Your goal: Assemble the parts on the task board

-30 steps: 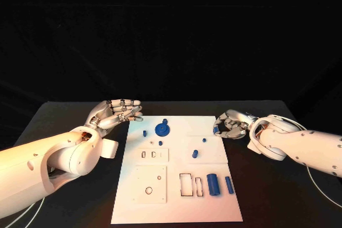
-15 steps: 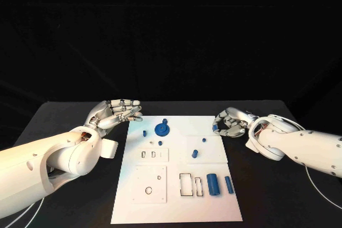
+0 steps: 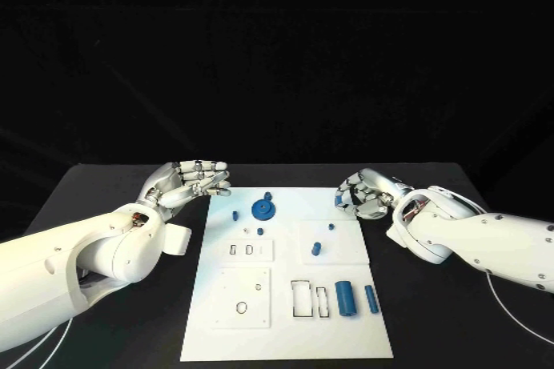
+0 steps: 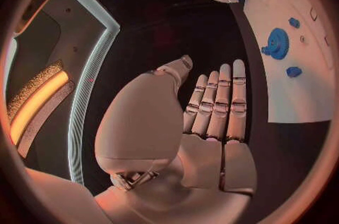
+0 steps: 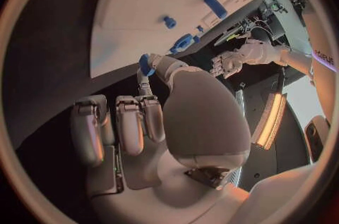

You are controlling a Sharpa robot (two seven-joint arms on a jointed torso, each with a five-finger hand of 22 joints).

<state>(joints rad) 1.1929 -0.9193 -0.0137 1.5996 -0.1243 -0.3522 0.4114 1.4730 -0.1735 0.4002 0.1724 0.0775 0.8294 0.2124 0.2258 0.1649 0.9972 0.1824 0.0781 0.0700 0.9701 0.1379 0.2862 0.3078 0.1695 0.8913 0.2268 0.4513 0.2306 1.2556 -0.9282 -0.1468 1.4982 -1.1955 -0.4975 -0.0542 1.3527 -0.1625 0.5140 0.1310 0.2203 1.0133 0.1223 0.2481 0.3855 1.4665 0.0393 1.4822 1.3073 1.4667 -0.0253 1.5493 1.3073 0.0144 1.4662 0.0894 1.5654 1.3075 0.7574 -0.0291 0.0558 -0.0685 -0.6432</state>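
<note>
Black table [image 3: 115, 185] top, black backdrop behind it, glowing orange light strip [image 4: 31, 102] beside a pale-edged panel

Board [image 3: 347, 337] lies on bench [image 3: 115, 185], between both hands. Left hand [image 3: 190, 182] just beside board's far left corner, over bench. Right hand [image 3: 367, 197] at board's far right corner, small part [image 5: 146, 64] pinched in its fingertips. Gear [image 3: 263, 208] on board between hands, nearer left hand. Two cylinders [image 3: 344, 297] on board's near right, well in front of right hand, by its forearm.
</note>
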